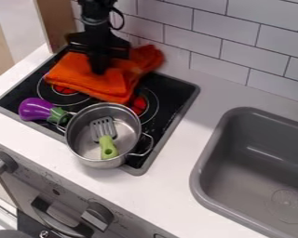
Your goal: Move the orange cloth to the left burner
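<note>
Hand (99,69) sits at the cloth (76,73) behind the pot (129,138); spread or pinching, I cannot tell. Eggplant (34,109) lies beside the pot, spatula (107,146) inside.

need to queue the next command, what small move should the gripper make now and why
Probably ease the orange cloth slightly to the left, over the left burner: the gripper is down at the cloth, part of that burner's red centre shows past its edge, and one corner reaches beside the right burner.
</note>
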Controlling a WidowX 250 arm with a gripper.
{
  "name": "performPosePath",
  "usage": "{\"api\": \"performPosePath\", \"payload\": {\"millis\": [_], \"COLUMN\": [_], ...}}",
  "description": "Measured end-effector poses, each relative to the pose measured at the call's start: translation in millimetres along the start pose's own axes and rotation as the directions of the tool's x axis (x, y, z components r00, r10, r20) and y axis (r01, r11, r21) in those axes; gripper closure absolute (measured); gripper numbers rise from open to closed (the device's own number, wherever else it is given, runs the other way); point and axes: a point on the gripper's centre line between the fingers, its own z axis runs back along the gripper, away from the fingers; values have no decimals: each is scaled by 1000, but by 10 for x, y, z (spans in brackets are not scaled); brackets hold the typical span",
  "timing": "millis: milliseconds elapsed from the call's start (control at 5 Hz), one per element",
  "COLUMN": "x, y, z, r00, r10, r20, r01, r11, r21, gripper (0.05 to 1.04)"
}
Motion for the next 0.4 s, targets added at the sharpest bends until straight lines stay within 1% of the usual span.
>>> {"api": "performPosePath", "payload": {"millis": [200,400], "x": [-11,47], "y": [151,226], "z": [0,-21], "r00": [1000,999], "r10": [-20,-8], "r20": [-19,-37], "r01": [20,8], "r11": [1000,1000], "r21": [4,-10], "gripper": [1031,1031]}}
